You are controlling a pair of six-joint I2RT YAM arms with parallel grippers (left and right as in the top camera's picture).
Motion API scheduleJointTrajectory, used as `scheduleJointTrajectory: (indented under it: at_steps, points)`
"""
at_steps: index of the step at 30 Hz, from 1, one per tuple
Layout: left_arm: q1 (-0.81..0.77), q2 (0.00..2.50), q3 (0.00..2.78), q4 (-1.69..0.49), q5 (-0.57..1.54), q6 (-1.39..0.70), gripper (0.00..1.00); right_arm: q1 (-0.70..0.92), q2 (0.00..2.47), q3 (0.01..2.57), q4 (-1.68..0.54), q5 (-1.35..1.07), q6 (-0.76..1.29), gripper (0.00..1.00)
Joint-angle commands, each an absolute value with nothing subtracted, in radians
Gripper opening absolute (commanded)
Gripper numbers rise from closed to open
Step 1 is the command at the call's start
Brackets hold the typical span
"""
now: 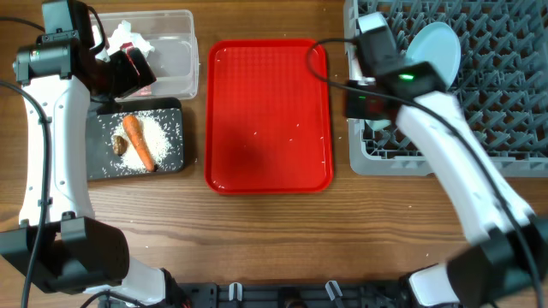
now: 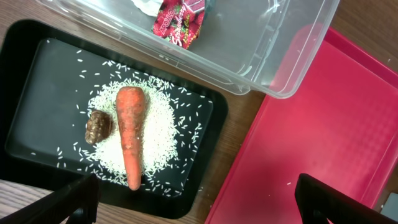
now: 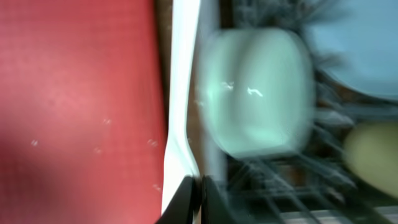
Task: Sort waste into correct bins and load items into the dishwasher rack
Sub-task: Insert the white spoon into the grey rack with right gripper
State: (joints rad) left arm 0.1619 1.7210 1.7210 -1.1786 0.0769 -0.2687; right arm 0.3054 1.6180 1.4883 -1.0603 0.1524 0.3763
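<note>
An orange carrot (image 2: 130,137), a brown lump (image 2: 99,127) and white rice (image 2: 158,134) lie in the black tray (image 2: 37,74). The clear tub (image 2: 280,56) behind it holds the red-and-white wrapper (image 2: 180,22) and the napkin (image 1: 124,36). My left gripper (image 2: 205,199) hangs open and empty above the tray's right end. My right gripper (image 3: 198,190) is shut on the white spoon (image 3: 183,93), at the left wall of the grey rack (image 1: 428,162). In the rack are a pale blue plate (image 1: 432,47), a bowl (image 3: 255,93) and a yellow cup (image 3: 373,149).
The red serving tray (image 1: 270,115) lies between the bins and the rack, with a few stray rice grains on it. Narrow strips of bare wooden table (image 1: 257,231) separate it from both. The right wrist view is motion-blurred.
</note>
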Motion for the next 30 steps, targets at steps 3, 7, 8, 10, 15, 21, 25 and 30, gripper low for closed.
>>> scheduleJointTrajectory:
  at_steps: [3, 7, 8, 10, 15, 21, 25, 30]
  points:
    - [0.162, 1.713, 1.719, -1.179, 0.078, -0.278, 1.0, 0.24, 1.465, 1.491, -1.182, 0.253, 0.366, 0.04]
    - [0.162, 1.713, 1.719, -1.179, 0.078, -0.278, 1.0, 0.218, 1.464, 1.464, -1.256, 0.326, 0.374, 0.04]
    - [0.162, 1.713, 1.719, -1.179, 0.078, -0.278, 1.0, 0.209, 1.464, 1.451, -1.264, 0.344, 0.387, 0.05]
    - [0.162, 1.713, 1.719, -1.179, 0.078, -0.278, 1.0, 0.185, 1.464, 1.423, -1.27, 0.37, 0.417, 0.04]
    - [0.162, 1.713, 1.719, -1.179, 0.078, -0.278, 1.0, 0.142, 1.465, 1.357, -1.216, 0.366, 0.391, 0.04]
    - [0.162, 1.713, 1.719, -1.179, 0.078, -0.278, 1.0, 0.142, 1.471, 1.297, -1.073, 0.332, 0.231, 0.04]
    - [0.162, 1.713, 1.719, -1.179, 0.078, -0.278, 1.0, 0.142, 1.476, 1.297, -1.118, 0.302, 0.24, 0.04]
    - [0.162, 1.713, 1.719, -1.179, 0.078, -0.278, 1.0, 0.142, 1.476, 1.297, -1.211, 0.21, 0.46, 0.04]
